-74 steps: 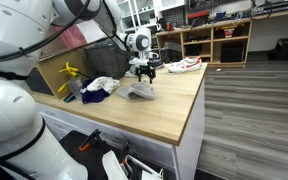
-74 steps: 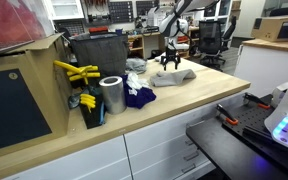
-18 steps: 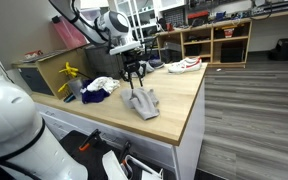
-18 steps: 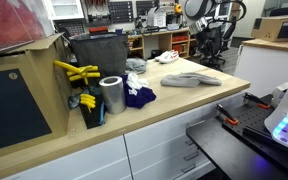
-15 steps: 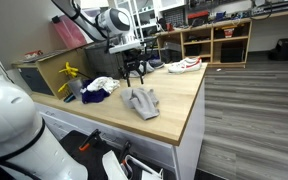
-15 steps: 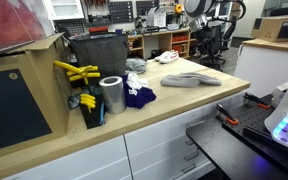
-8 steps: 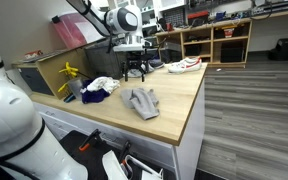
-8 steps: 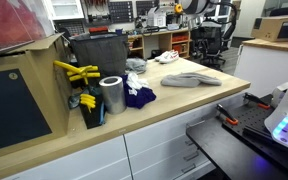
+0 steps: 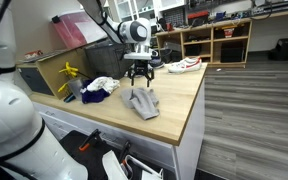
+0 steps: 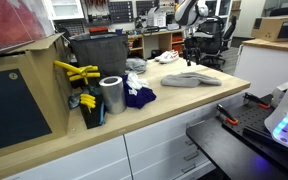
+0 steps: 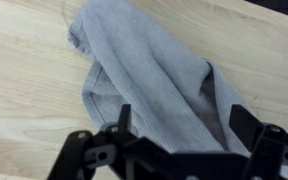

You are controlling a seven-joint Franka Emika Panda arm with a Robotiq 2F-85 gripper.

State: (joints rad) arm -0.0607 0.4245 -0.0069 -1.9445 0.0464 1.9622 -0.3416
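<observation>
Our gripper [image 9: 141, 72] hangs over the wooden table [image 9: 188, 104] with its fingers [image 11: 124, 118] spread wide and nothing between them. The grey cloth [image 9: 141, 101] lies directly beneath them, crumpled and flat on the wood, not touching either fingertip. In the wrist view the grey cloth [image 11: 154, 75] runs from beyond the left finger to under the right one, with a dark fold close to the right finger. From here we judge the main risk to be a shallow pinch. If the fingers came together on that raised fold alone, only the top layer would lift and the rest would slide or unroll. Going too low would bring the fingertips onto the tabletop. A sideways drag could pull the cloth toward the table edge, which in an exterior view lies not far to the right of the fingers. Looking around from left to right in that view, a yellow tool [image 9: 71, 72] sits well to the left of the fingers. A heap of white and blue cloth [image 9: 101, 87] lies nearer on the same side. A white shoe [image 9: 184, 65] rests behind and to the right of them. From the opposite side we also see a metal can [image 10: 112, 95] and a black bin [image 10: 99, 55], both well apart from the gripper [image 10: 192, 55]. None of these lies between the fingers and the cloth, so we see nothing blocking the way straight down.
</observation>
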